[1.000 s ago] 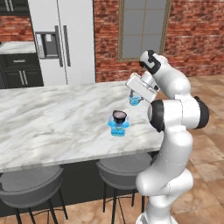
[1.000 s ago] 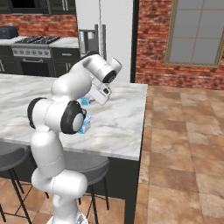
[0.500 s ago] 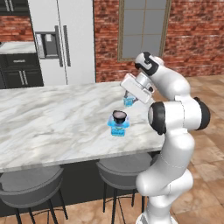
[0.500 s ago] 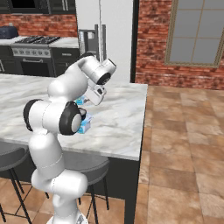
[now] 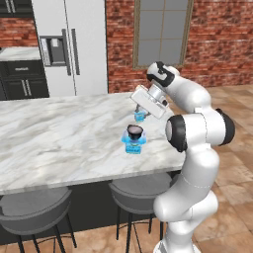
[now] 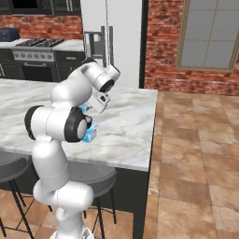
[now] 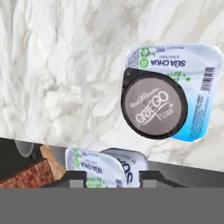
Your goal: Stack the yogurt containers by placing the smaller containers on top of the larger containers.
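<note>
white-grey marbled counter [image 5: 59,133], light-blue larger tub [image 7: 199,74] with green print, near-black cup [image 7: 154,106] grey lid, red brick wall [image 5: 217,44]

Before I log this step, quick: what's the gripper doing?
Gripper: closed on the tiny light-blue tub, held above the counter beside the stacked dark cup.
</note>
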Tool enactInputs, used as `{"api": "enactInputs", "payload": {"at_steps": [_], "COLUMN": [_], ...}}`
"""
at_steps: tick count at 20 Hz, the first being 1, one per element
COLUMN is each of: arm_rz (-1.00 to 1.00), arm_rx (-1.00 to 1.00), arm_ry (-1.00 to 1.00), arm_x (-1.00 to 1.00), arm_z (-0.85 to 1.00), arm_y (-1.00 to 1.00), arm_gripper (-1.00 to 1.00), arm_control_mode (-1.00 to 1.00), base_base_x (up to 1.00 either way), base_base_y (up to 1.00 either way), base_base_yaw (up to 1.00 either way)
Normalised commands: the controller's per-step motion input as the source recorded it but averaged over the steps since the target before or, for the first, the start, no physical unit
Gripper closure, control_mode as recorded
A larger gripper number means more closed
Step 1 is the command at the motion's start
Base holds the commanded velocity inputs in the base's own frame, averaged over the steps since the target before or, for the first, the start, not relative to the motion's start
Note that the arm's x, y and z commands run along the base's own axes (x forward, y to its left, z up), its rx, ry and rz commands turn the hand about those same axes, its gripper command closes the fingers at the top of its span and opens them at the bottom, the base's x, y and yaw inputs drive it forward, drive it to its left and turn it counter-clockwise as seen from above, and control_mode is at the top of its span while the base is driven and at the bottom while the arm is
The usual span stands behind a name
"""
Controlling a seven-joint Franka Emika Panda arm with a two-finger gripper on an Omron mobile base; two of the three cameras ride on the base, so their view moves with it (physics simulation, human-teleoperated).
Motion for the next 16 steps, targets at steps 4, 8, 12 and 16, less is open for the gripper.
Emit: {"api": "enactInputs", "payload": {"at_steps": [4,8,12,16], "arm_rz": [-0.02,-0.03,-0.03,-0.02], "arm_rx": [0.0,0.0,0.0,0.0], "arm_ry": [0.0,0.0,0.0,0.0], "arm_x": [0.07,0.0,0.0,0.0], "arm_z": [-0.07,-0.09,-0.09,-0.08], "arm_y": [0.1,0.06,0.01,0.0], "arm_gripper": [1.0,1.0,1.0,1.0], "arm_control_mode": [-1.0,-1.0,-1.0,-1.0], "base_base_x": [0.0,0.0,0.0,0.0], "base_base_y": [0.0,0.0,0.0,0.0], "base_base_yaw": [0.0,0.0,0.0,0.0]}}
